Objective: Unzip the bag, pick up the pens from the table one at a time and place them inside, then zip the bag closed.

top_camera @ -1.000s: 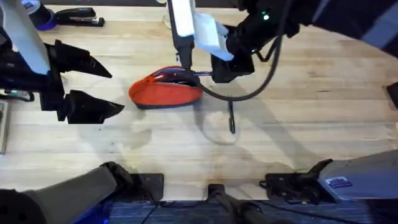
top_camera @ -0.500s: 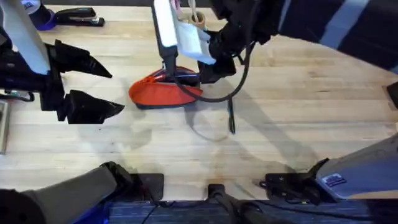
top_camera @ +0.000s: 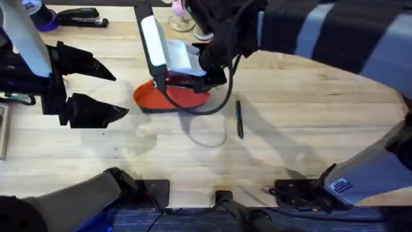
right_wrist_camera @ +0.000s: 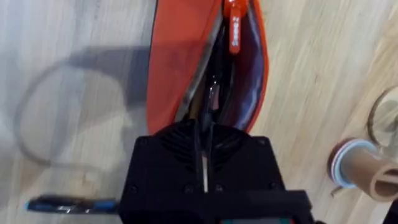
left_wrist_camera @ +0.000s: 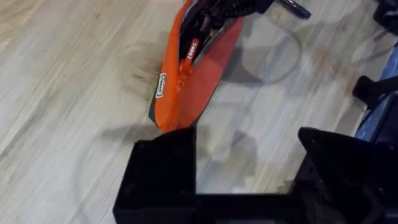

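1. Bag (top_camera: pixel 170 96): orange fabric pouch with a dark lower edge, lying on the table (top_camera: pixel 309 109) left of centre, toward the far side. Its zip stands open; my right wrist view looks straight into the mouth, with the dark lining exposed and an orange zip pull (right_wrist_camera: pixel 234 28) at the far end of the opening.
2. Writing on the bag: a small white-edged tag (left_wrist_camera: pixel 161 85) sits on the orange side panel, and there is white lettering on the orange pull tab. Both are too small for me to read.
3. My right gripper (top_camera: pixel 187 80): reached across the middle, positioned directly over the open mouth of the bag. Its fingers are pressed together on a slim dark pen (right_wrist_camera: pixel 211 102) whose silvery clip shows inside the opening.
4. Second pen (top_camera: pixel 239 118): dark, slim, lying flat on the table just right of the bag, apart from it, its length running toward and away from me. It also appears in the right wrist view (right_wrist_camera: pixel 71 204) beside my gripper body.
5. My left gripper (top_camera: pixel 87 87): off to the left of the table, well apart from the bag, black fingers spread wide and holding nothing.
6. Black stapler (top_camera: pixel 80 17): far left corner of the table.
7. Small round cup (right_wrist_camera: pixel 364 171): beige, near the bag on its far side.
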{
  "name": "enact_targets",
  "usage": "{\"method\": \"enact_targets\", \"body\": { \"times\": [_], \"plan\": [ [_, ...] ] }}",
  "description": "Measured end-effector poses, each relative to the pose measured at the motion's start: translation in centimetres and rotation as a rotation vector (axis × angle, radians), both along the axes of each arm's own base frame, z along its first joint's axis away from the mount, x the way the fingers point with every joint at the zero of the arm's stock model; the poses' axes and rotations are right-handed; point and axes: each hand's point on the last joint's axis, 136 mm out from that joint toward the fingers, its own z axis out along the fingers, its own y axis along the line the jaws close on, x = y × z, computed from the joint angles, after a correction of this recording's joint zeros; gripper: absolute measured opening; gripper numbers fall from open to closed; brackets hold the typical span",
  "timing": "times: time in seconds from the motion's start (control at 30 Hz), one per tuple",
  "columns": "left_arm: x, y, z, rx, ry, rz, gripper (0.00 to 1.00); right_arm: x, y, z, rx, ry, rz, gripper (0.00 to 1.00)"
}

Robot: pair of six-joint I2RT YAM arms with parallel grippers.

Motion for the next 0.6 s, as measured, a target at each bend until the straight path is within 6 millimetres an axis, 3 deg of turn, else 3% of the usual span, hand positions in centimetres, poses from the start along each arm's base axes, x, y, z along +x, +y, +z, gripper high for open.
{"method": "enact_targets", "body": {
  "times": [0.33,0.4,0.43,0.47,0.6],
  "plan": [
    [0.0,0.0,0.0,0.0,0.0,0.0,0.993,1.1,2.8,-1.2,0.06,-0.013,-0.05,0.032],
    [0.0,0.0,0.0,0.0,0.0,0.0,0.993,1.2,2.9,-1.2,0.069,-0.003,-0.076,0.107],
    [0.0,0.0,0.0,0.0,0.0,0.0,0.993,1.2,2.9,-1.2,0.071,-0.002,-0.081,0.153],
    [0.0,0.0,0.0,0.0,0.0,0.0,0.994,1.2,2.9,-1.2,0.072,0.0,-0.085,0.269],
    [0.0,0.0,0.0,0.0,0.0,0.0,0.994,1.2,2.9,-1.2,0.076,0.005,-0.094,0.858]
  ]
}}
